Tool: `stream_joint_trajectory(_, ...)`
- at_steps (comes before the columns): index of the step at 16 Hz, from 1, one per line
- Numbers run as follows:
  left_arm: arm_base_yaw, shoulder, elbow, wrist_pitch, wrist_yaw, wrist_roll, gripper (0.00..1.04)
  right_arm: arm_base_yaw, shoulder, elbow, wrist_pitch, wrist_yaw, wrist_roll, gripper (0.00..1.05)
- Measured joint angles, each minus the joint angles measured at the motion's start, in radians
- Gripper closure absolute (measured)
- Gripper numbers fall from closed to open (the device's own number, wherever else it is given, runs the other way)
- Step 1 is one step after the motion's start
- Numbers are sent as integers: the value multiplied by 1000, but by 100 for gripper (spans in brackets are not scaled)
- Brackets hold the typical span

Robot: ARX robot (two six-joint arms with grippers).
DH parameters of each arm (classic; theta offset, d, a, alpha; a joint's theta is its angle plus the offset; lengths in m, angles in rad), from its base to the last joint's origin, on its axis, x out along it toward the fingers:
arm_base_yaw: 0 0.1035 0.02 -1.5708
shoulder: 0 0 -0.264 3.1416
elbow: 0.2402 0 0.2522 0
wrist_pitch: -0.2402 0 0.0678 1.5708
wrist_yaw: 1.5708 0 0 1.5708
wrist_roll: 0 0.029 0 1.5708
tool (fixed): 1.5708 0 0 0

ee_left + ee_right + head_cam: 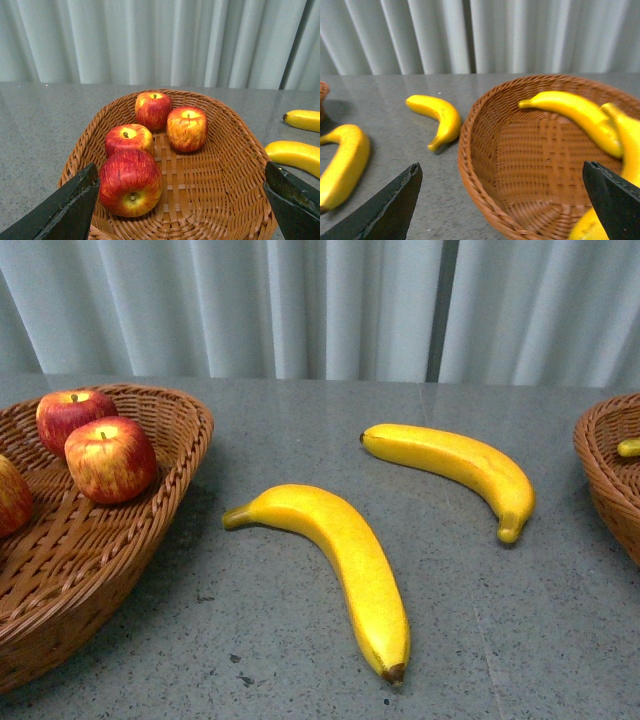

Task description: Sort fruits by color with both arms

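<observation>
- Two wicker baskets sit on a grey speckled surface [300, 410] in front of a pale pleated curtain [300, 300]
- The left basket [180, 440] fills the left edge of the front view. Three red apples show there: one at the upper left [72, 415], one just beside it and nearer the camera [110, 458], and one cut off by the left edge [10, 495]
- The left wrist view shows four apples in that basket. Two are at the far end [153, 110] [187, 128], close together. One is in the middle [128, 140], and the nearest [131, 182] lies tipped with its stem toward the camera
- The left gripper [180, 210] hangs over the near rim of the apple basket with its dark jaws wide apart, gripping none of the fruit
- Two bananas lie loose on the surface between the baskets. The large one [345, 550] is at the centre of the front view, and the smaller one [460, 465] is at the centre right. They lie apart
- The right basket [605, 470] is cut off by the right edge, with a yellow banana tip [629, 447] just showing inside
- In the right wrist view that basket [485, 165] holds at least two bananas [575, 117] [625, 150], which are blurred
- The right gripper [500, 210] hovers at that basket's near rim with its jaws spread wide and clear of the bananas
</observation>
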Motion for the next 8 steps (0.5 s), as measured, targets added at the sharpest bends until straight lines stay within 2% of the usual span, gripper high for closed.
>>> stream_joint_trajectory(1,0,0,0,1,2,0,7,-45,130,29,73,-116,43,6)
stream_joint_trajectory(2,0,0,0,0,0,0,7,-17,288,87,220,-203,81,6)
stream_joint_trajectory(3,0,0,0,0,0,0,7,40,408,153,325,-191,89,6)
stream_joint_trajectory(5,0,0,0,0,1,0,7,205,700,316,511,-98,63,6)
stream_joint_trajectory(6,0,0,0,0,1,0,7,291,853,411,561,-66,41,6)
stream_joint_trajectory(8,0,0,0,0,1,0,7,430,1110,611,539,-21,6,6)
